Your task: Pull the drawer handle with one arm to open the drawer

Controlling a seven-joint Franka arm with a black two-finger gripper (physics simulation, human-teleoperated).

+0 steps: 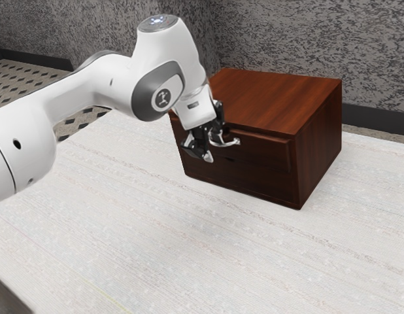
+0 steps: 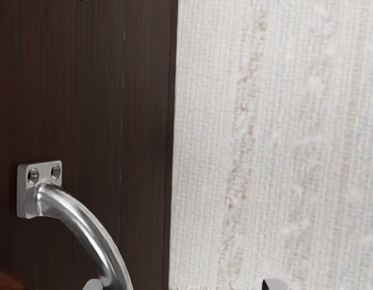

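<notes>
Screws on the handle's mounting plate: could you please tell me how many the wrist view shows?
2: one screw beside the other on the plate joining handle to drawer front; others may be hidden.

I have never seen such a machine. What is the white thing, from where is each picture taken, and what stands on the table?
The white jointed machine is a robot arm, drawn by a computer simulation. Its black claw is open at the curved silver metal handle of a dark reddish-brown wooden drawer cabinet, which stands on the pale textured table. The exterior view comes from a camera beside the arm. The wrist view comes from a camera on the arm's hand and looks closely at that handle and the dark drawer front. The claw holds nothing.
</notes>
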